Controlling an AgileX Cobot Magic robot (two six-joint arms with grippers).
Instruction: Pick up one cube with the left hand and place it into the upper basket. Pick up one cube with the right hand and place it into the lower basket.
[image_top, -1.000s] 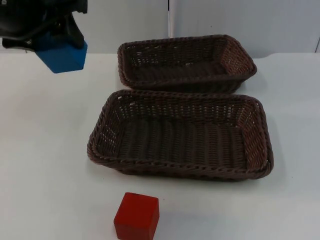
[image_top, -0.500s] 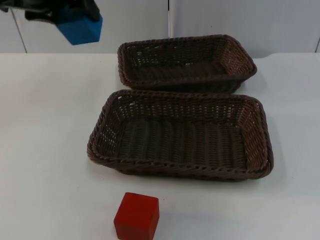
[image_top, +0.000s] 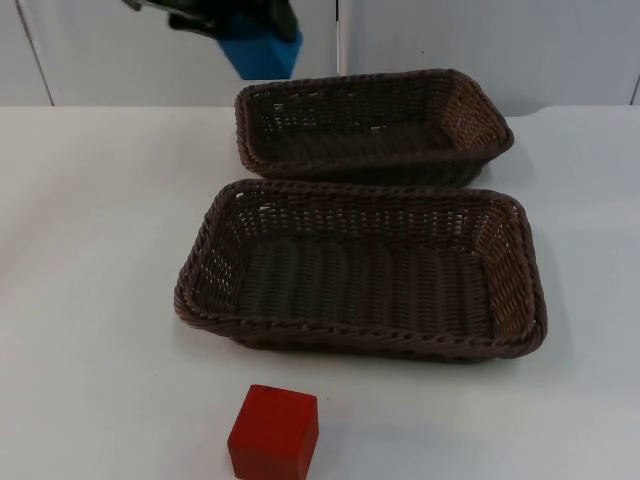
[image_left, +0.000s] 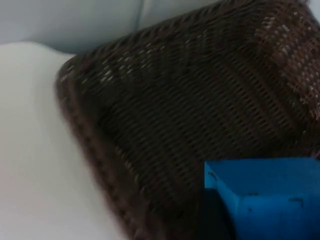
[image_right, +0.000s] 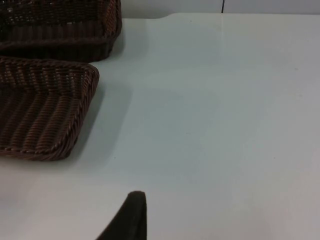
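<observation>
Up at the top left of the top view, our left gripper (image_top: 250, 25) is clamped on the blue cube (image_top: 262, 55), in the air just left of the upper basket (image_top: 372, 125) (its back corner). The lower basket (image_top: 362, 270) sits mid-frame, the red cube (image_top: 273, 432) on the table (image_top: 90, 300) at the bottom edge. Our right gripper (image_right: 131, 220) waits over bare table beside both baskets; we can't tell if it's clenched.

Carried rightward and toward the back by the left gripper (image_top: 250, 25): blue cube (image_top: 262, 55), now just beside the upper basket (image_top: 480, 115).
</observation>
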